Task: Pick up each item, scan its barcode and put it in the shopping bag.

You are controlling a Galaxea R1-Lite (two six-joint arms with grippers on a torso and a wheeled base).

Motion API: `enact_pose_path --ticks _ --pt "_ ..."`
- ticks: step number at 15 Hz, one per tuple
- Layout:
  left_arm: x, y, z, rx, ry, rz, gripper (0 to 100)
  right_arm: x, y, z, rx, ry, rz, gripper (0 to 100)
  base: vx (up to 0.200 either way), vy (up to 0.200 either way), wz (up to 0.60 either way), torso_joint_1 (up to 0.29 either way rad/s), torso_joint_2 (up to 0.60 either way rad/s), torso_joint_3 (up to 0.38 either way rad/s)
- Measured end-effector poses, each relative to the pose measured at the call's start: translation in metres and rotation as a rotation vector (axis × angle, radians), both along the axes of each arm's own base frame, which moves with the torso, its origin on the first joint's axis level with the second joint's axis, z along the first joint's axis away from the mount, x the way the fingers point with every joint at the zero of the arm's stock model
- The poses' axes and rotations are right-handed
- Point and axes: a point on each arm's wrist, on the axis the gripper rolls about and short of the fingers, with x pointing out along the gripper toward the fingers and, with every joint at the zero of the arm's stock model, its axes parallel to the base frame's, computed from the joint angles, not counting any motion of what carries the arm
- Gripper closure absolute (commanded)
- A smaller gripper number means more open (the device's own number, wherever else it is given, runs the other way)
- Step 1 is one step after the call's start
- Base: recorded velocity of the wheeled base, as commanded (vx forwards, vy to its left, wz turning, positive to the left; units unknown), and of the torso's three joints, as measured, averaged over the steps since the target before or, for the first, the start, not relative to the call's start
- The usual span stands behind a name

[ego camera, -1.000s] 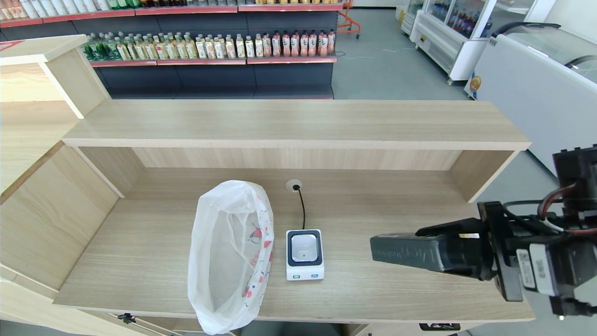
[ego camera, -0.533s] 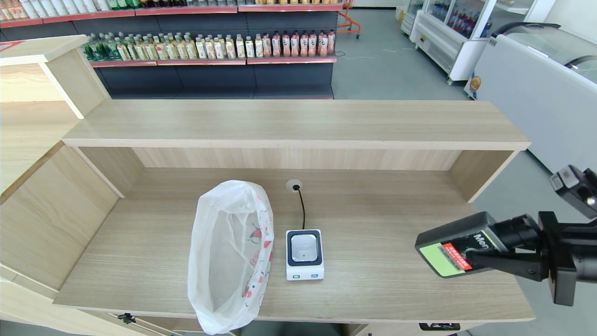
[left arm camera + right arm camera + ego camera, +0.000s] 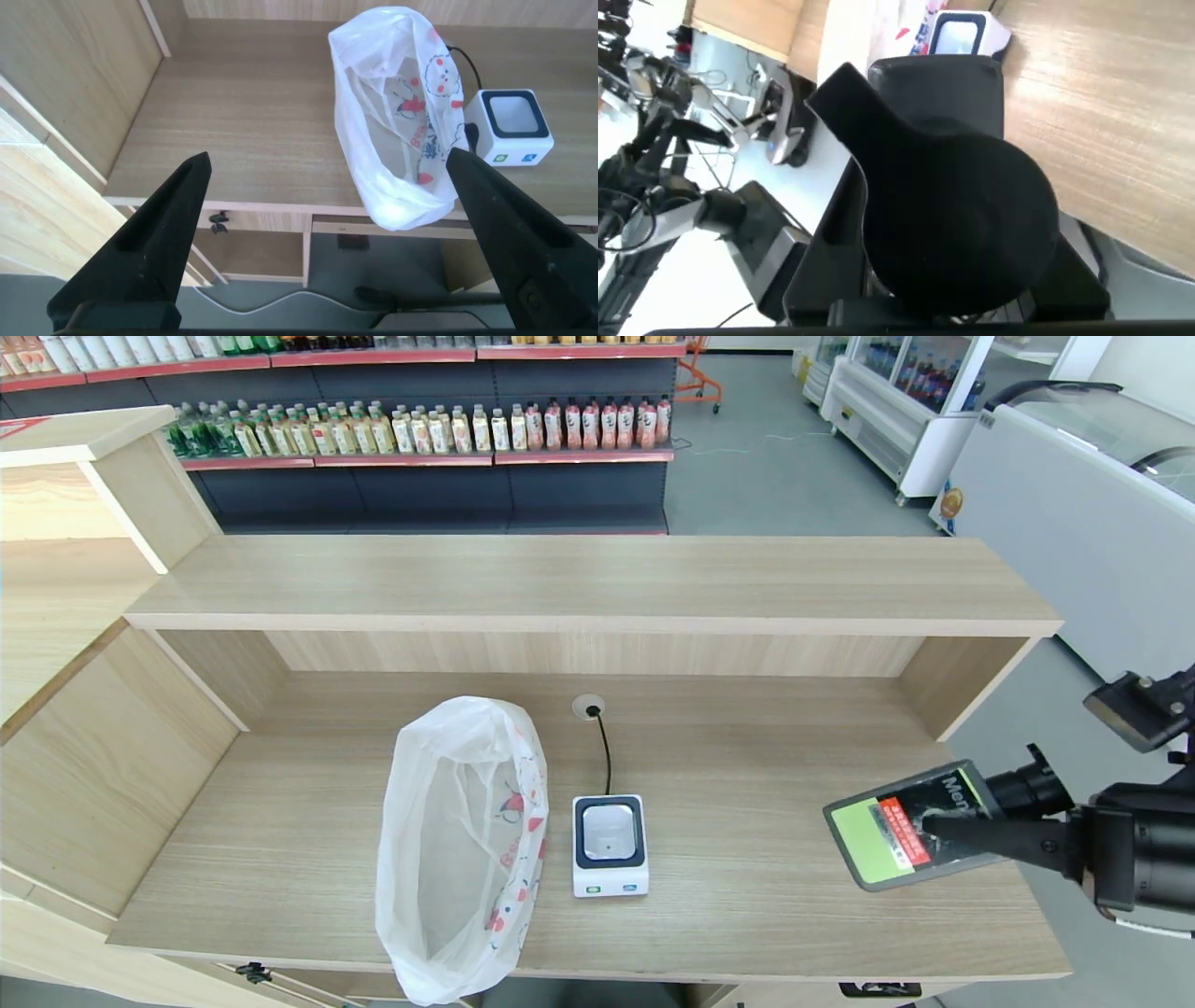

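Observation:
My right gripper (image 3: 935,825) is shut on a dark box (image 3: 898,828) with a green and red label, held above the right end of the wooden counter (image 3: 747,775). The label face tilts up and to the left. In the right wrist view the dark box (image 3: 945,177) hides the fingers. The white barcode scanner (image 3: 610,844) sits mid-counter, well left of the box. The white shopping bag (image 3: 462,845) stands open beside the scanner on its left. My left gripper (image 3: 327,233) is open and holds nothing, hovering off the counter's front edge, near the shopping bag (image 3: 397,121) and the scanner (image 3: 510,126).
A black cable (image 3: 603,747) runs from the scanner back to a hole in the counter. A raised shelf (image 3: 588,583) and side walls bound the counter at the back and left. Store shelves and freezers stand beyond.
The right wrist has turned the box so that its green and red label faces up, and the box has moved right, away from the scanner. Bag and scanner stayed put.

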Motion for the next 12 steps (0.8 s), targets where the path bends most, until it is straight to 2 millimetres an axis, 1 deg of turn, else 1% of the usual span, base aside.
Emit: enact_pose_path --ticks 2,5,6,7,9,10,12 --pt "0.0 0.0 0.0 0.0 0.0 0.0 0 -0.008 0.001 -0.008 -0.019 0.027 0.019 100 0.0 0.0 0.0 0.0 0.0 0.0" --pt "0.0 0.0 0.0 0.0 0.0 0.0 0 -0.024 0.0 -0.022 -0.145 0.052 0.104 100 0.0 0.0 0.0 0.0 0.0 0.0" --pt "0.0 0.0 0.0 0.0 0.0 0.0 0 -0.025 -0.001 -0.017 -0.15 0.038 0.127 100 0.0 0.0 0.0 0.0 0.0 0.0" --pt "0.0 0.0 0.0 0.0 0.0 0.0 0 -0.023 -0.002 -0.009 -0.107 0.029 0.151 100 0.0 0.0 0.0 0.0 0.0 0.0" --pt "0.0 0.0 0.0 0.0 0.0 0.0 0 -0.017 -0.002 -0.001 -0.072 0.005 0.14 100 0.0 0.0 0.0 0.0 0.0 0.0" --pt "0.0 0.0 0.0 0.0 0.0 0.0 0 -0.009 -0.003 0.005 -0.046 -0.024 0.12 100 0.0 0.0 0.0 0.0 0.0 0.0" --pt "0.0 0.0 0.0 0.0 0.0 0.0 0 0.005 -0.002 0.007 0.01 -0.012 0.083 100 0.0 0.0 0.0 0.0 0.0 0.0"
